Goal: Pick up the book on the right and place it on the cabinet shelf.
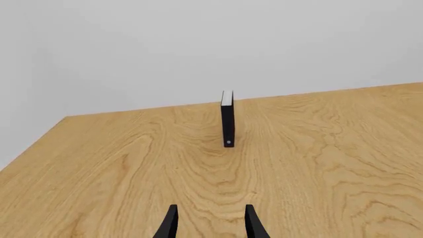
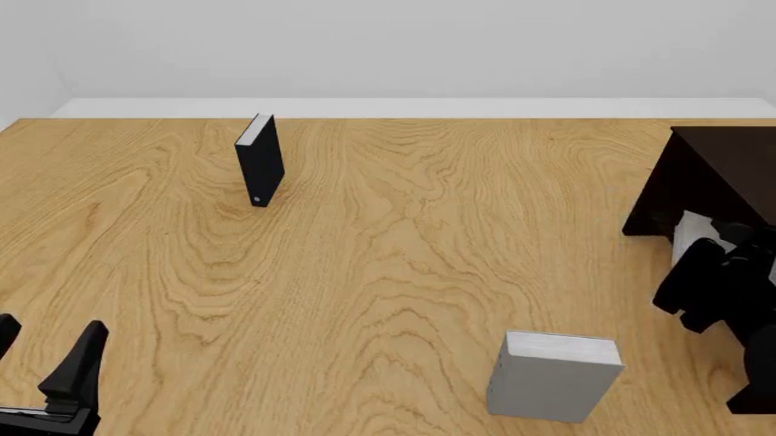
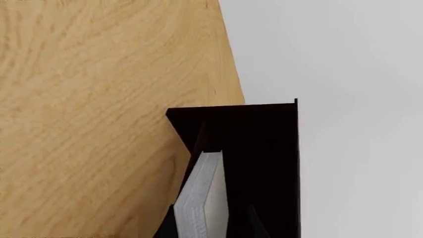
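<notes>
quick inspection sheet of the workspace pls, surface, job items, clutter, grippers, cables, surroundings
surface: wooden table, light oak grain
job's things: grey book held between the right gripper's fingers, at the opening of the dark cabinet
clutter: second grey book upright near the front edge; slim black book upright at the far left
grippers: right gripper shut on the book; left gripper open, holding nothing, low over the table
cables: nothing seen
surroundings: plain pale wall

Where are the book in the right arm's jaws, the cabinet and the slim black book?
book (image 3: 201,198): right wrist view, white page edges.
cabinet (image 2: 721,168): front view, dark top panel.
slim black book (image 2: 260,168): front view, black cover, standing upright.
</notes>
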